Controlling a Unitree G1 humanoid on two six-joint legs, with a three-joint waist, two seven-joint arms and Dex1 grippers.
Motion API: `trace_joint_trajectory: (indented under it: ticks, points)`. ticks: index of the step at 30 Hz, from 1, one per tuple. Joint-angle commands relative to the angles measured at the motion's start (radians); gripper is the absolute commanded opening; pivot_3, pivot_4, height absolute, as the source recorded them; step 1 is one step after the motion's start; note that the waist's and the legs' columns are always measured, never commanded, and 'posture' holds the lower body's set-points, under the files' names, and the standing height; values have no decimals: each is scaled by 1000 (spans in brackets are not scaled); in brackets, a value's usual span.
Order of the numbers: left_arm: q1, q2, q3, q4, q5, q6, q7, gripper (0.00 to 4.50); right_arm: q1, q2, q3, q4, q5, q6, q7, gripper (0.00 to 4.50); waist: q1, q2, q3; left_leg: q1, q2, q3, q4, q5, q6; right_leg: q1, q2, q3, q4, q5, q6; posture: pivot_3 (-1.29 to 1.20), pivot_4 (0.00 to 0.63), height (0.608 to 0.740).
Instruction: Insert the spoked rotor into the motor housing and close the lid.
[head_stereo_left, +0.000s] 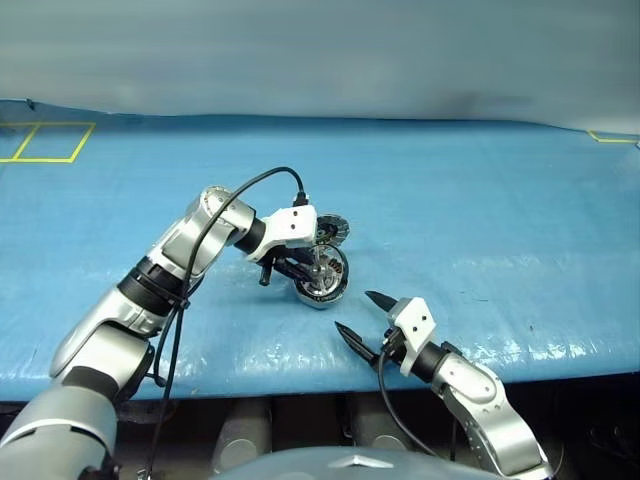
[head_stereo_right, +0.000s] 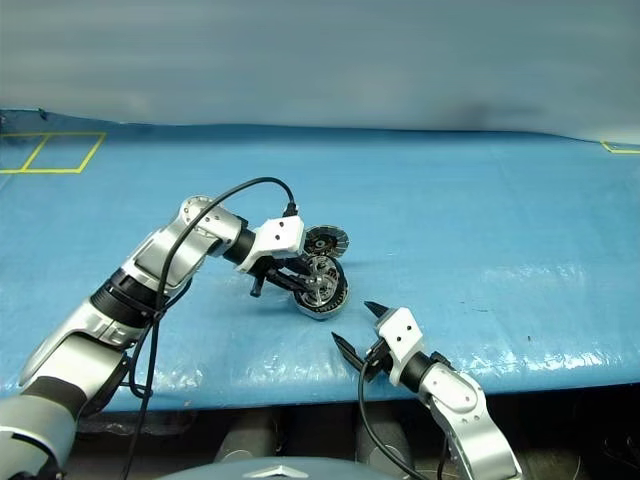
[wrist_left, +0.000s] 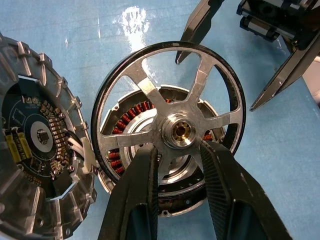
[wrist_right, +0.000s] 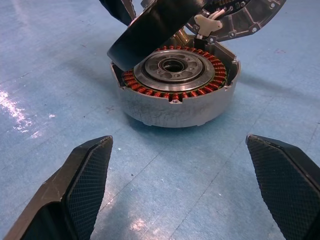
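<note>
no readable text, labels or numbers (anywhere in view)

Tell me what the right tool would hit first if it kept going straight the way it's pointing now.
Most likely the motor housing: it sits straight ahead of the open right tool, with bare blue table between them. The tilted spoked rotor hangs above the housing's far side, so it probably comes after.

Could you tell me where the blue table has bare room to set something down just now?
The blue table is bare beyond the lid to its far edge, and along its right side. It is crowded at the motor housing: the left tool holds the spoked rotor tilted over it, and the open right tool is just in front.
</note>
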Motion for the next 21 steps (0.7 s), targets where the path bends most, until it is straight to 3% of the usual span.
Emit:
trace_joint_trajectory:
  ticks: [1, 21]
  points:
    - [-35, -2, 0, 5, 13, -27, -16, 988, -2, 4, 4, -30, -3, -16, -6, 4500, 0, 0, 0, 0, 0, 0, 0, 0, 0, 0, 0, 0, 0, 0, 0, 0, 150, 740]
    - [-54, 17, -25, 30, 54, -48, -93, 988, -25, 18, 17, -13, -20, -11, -20, 4500, -2, 0, 0, 0, 0, 0, 0, 0, 0, 0, 0, 0, 0, 0, 0, 0, 150, 740]
